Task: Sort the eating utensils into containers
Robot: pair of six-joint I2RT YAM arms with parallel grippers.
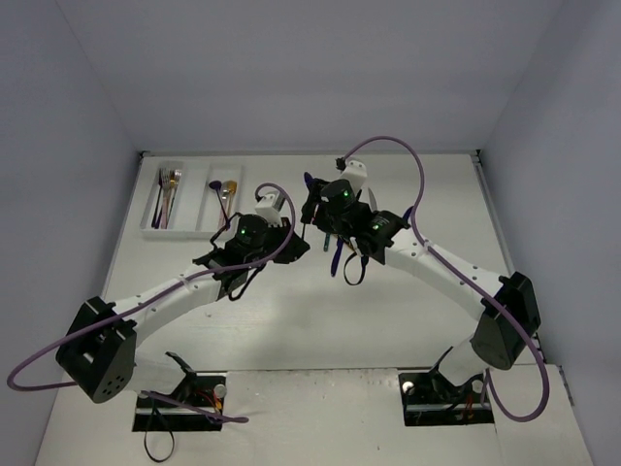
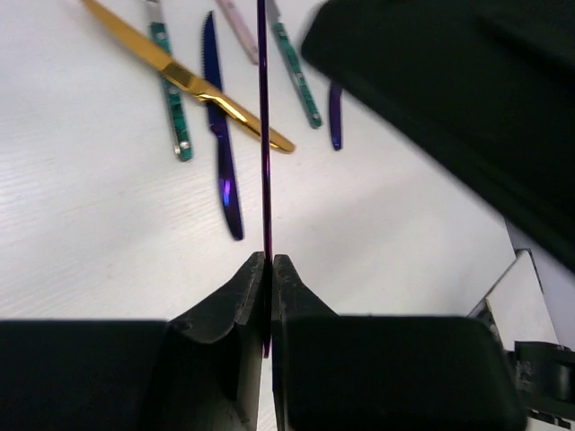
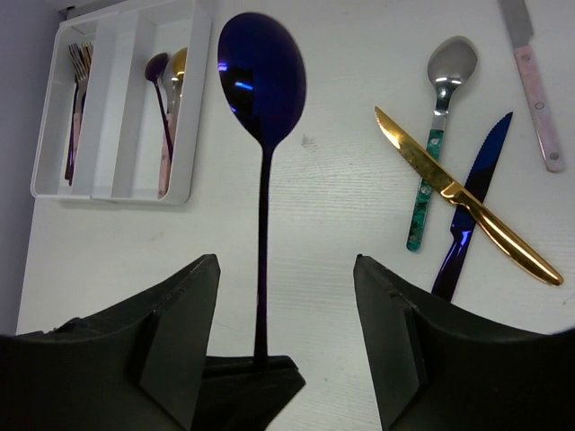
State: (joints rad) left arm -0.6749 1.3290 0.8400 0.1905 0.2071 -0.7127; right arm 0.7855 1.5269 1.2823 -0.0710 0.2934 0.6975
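Left gripper (image 2: 269,260): jaws closed tight on the handle end of the dark blue spoon (image 3: 261,90). From the left wrist view the spoon is edge-on, a thin purple line running straight up out of the fingertips.

Right gripper (image 3: 286,265): jaws spread, one on each side of the spoon handle with a clear gap on both sides, not touching it. Only the left one holds the spoon.

Spoon is off the table, mid-air over the middle, bowl end pointing away from the left jaws, to the right of the tray.

White tray (image 3: 117,196) sits at the far left of the table. The forks (image 3: 76,99) are in its left compartment, and a purple and a gold spoon (image 3: 171,76) are in its right compartment.

Loose on the table to the right:
- Gold knife (image 3: 503,238) lies across the dark blue knife (image 3: 490,153) and over the handle of the teal-handled spoon (image 3: 440,117).
- Pink-handled knife (image 3: 536,99) is just beyond them, apart from the pile.
- Left wrist view shows a second teal handle (image 2: 296,72) near the same group.
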